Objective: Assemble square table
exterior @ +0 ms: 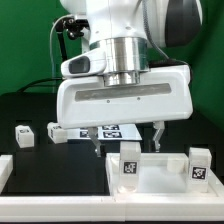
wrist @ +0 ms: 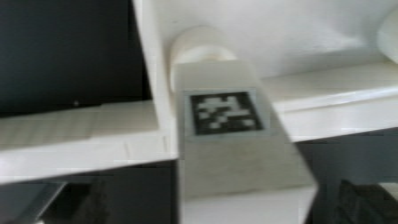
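The white square slab (exterior: 165, 188) lies at the front of the exterior view, towards its right. Two white tagged leg blocks stand upright on it, one in the middle (exterior: 130, 166) and one at the right (exterior: 200, 166). My gripper (exterior: 127, 148) hangs just above and behind the middle leg, with its jaws wide apart. In the wrist view that leg (wrist: 222, 110) runs up between my fingers (wrist: 39, 203), with dark gaps on both sides, and my gripper (wrist: 199, 205) holds nothing. The slab's rim (wrist: 80, 135) lies behind the leg.
Two more small leg blocks lie on the black table at the exterior view's left, one further out (exterior: 22, 136) and one nearer the middle (exterior: 55, 132). The marker board (exterior: 110, 130) lies behind my fingers. A white rail end (exterior: 5, 170) shows at the left edge.
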`<state>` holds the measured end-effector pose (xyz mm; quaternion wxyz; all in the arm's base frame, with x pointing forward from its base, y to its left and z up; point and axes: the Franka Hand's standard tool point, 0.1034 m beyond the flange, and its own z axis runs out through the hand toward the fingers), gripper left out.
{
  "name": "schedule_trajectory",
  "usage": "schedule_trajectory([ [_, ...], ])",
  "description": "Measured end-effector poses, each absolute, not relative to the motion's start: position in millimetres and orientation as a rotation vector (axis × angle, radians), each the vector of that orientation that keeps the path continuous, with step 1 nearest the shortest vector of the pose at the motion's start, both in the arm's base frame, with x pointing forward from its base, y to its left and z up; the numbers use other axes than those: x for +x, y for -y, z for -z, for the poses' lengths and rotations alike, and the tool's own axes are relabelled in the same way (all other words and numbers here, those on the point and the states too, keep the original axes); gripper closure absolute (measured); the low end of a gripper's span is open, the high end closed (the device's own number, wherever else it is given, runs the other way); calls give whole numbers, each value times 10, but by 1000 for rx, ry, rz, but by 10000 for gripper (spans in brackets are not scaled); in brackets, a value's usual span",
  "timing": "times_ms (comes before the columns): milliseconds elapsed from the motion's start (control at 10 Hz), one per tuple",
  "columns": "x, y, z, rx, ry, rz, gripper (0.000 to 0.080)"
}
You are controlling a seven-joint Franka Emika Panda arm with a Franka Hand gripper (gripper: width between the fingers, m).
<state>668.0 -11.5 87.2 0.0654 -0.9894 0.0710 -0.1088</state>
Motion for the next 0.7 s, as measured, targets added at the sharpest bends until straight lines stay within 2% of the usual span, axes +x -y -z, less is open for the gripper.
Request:
schedule_trajectory([
  [300,6749,77,-740,-2985,-195,27,150],
  [500,6809,71,-668,-3001,-214,98,150],
  [700,6810,78,-668,-2997,-261,95,387],
])
